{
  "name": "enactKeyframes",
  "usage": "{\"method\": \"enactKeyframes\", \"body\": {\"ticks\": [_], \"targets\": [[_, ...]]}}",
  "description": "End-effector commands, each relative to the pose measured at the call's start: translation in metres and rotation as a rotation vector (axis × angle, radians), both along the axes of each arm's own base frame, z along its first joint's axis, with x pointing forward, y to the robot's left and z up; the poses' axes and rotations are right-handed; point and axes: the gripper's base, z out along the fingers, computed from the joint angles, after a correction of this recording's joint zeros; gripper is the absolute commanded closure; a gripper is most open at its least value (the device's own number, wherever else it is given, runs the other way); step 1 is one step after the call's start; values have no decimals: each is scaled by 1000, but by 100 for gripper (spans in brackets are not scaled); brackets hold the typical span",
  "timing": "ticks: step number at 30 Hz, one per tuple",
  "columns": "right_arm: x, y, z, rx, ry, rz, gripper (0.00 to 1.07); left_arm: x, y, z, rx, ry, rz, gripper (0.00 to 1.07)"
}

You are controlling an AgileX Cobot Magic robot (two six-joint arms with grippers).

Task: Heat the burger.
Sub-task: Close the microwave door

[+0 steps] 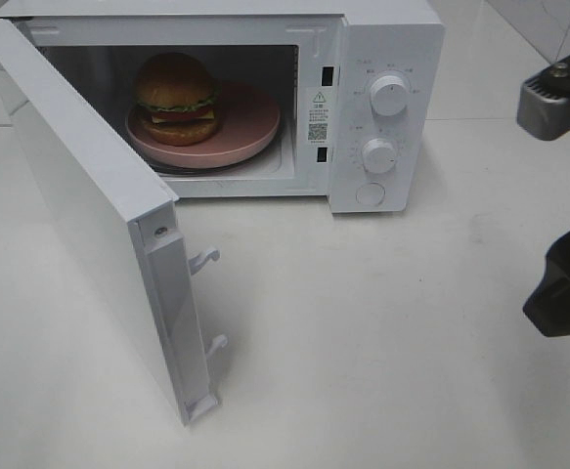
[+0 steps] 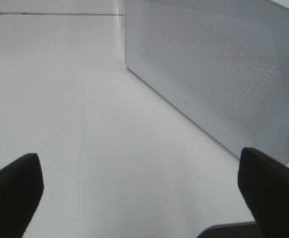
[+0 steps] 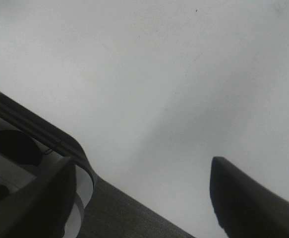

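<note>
The burger (image 1: 176, 95), with its brown domed bun, lettuce and red layers, sits on a flat pink plate (image 1: 250, 122) inside the white microwave (image 1: 382, 39). The microwave door (image 1: 79, 205) stands wide open, swung out to the front left. My left gripper (image 2: 139, 193) is open and empty over the white table, with the door's outer face (image 2: 223, 74) just ahead of it; it does not show in the exterior view. My right gripper (image 3: 144, 198) is open and empty over the table's edge. Part of the right arm (image 1: 563, 283) shows at the far right.
The microwave's two knobs (image 1: 389, 96) and its round button (image 1: 370, 193) are on the right panel. The door's latch hooks (image 1: 206, 260) stick out from its free edge. White table (image 1: 363, 342) spreads before the microwave. A dark floor strip (image 3: 119, 213) lies past the table edge.
</note>
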Motion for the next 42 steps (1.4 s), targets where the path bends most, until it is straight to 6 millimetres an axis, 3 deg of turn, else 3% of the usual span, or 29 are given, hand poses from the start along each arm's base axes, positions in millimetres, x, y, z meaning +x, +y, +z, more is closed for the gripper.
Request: {"method": "enactKeyframes", "body": {"ticks": [1,5,7,10,12,20,31,42], "targets": [[-13,-10,5,-8,1,-13,34,-2,0,1,-1,-30,-7,4],[-25,-18,9,-3,-7,-17,34,-2,0,1,-1,-30,-7,4],[-43,-30,10,30,-47,-22,34,-2,0,1,-1,-30,-7,4],[-47,-33,10,36,-58,-28,34,-2,0,1,-1,-30,-7,4],[-61,-46,5,59,-90,-83,34,-2,0,1,-1,-30,-7,4],[-77,-72,-11,74,-158,-264,34,-2,0,1,-1,-30,-7,4],[-99,-86,-22,180,-363,-428,34,-2,0,1,-1,-30,-7,4],[-130,-94,-16,239,-566,-517,34,-2,0,1,-1,-30,-7,4]]}}
